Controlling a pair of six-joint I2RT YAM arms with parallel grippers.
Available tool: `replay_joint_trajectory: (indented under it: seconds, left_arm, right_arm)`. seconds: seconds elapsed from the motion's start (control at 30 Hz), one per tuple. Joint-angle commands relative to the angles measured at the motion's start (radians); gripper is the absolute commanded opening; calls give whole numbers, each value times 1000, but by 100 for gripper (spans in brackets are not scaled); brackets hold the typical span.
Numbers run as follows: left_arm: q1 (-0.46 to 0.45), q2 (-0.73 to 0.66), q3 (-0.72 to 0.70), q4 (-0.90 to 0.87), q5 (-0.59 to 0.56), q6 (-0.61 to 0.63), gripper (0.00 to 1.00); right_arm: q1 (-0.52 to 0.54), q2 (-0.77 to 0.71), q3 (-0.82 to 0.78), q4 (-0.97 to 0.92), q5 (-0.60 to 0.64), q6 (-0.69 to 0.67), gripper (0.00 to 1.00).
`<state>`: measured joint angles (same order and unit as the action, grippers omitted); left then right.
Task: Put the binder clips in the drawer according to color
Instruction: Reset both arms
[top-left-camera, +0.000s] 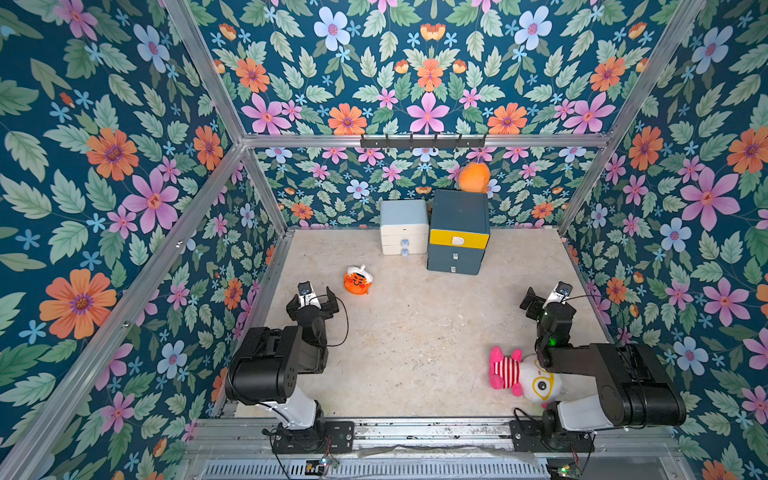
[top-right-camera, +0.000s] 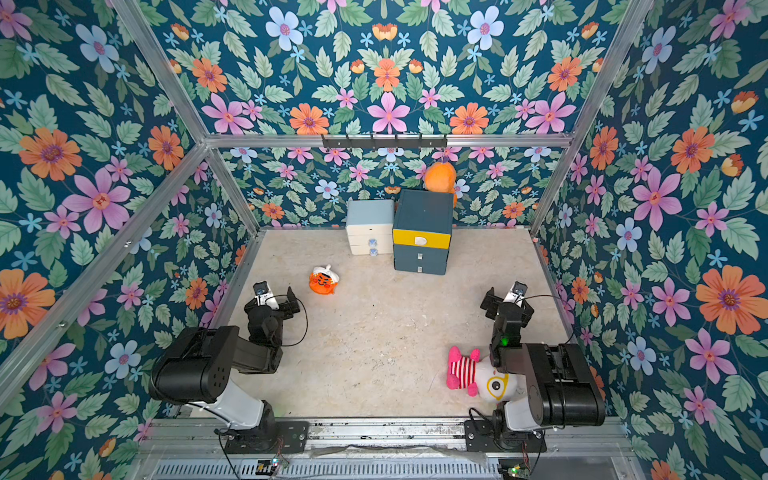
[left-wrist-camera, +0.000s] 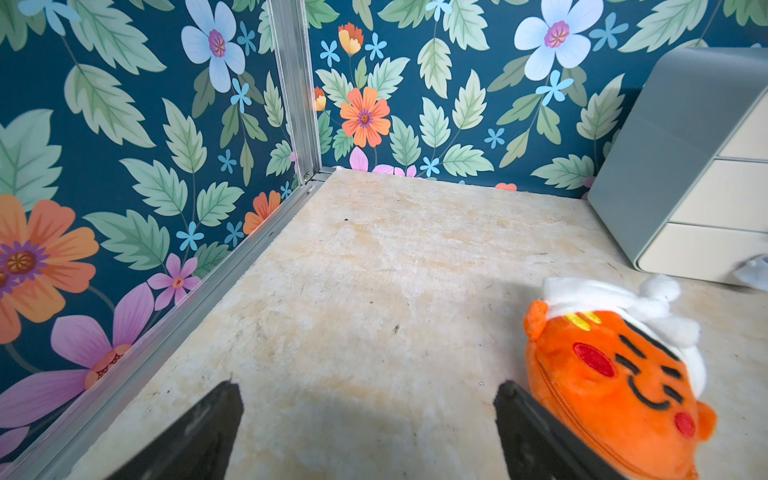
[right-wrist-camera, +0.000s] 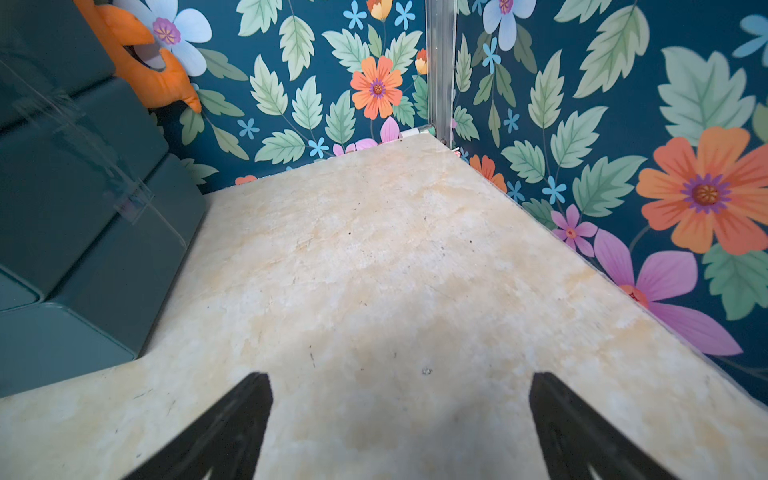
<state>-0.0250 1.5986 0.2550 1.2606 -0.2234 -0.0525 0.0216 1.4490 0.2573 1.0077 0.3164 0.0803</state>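
No binder clips show in any view. The drawer (top-left-camera: 457, 232), a tall dark blue-grey cabinet with a yellow front above two dark fronts, stands at the back of the table in both top views (top-right-camera: 422, 232). Its dark side fills one edge of the right wrist view (right-wrist-camera: 83, 187). My left gripper (top-left-camera: 313, 297) hovers open over bare table near the left wall, nothing between its fingers (left-wrist-camera: 368, 388). On the right side, well in front of the cabinet, my right gripper (top-left-camera: 546, 299) is open and empty too (right-wrist-camera: 401, 378).
A white and pale-blue drawer unit (top-left-camera: 404, 226) stands against the cabinet's left side. An orange plush face (top-left-camera: 357, 280) lies just beside my left gripper (left-wrist-camera: 615, 382). A pink and white plush (top-left-camera: 519, 374) lies by the right arm. Another orange plush (top-left-camera: 473, 176) hangs behind the cabinet.
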Motion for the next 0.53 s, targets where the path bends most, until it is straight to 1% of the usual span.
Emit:
replay_joint_trajectory:
  seconds: [0.0,0.5]
  left_arm:
    - [2,-2,2,3,3,-6,99]
    - [2,-2,2,1,2,-5,99]
  right_arm:
    - [1,1,3,-3,1,3,99]
    - [1,1,5,-5,-4,0,99]
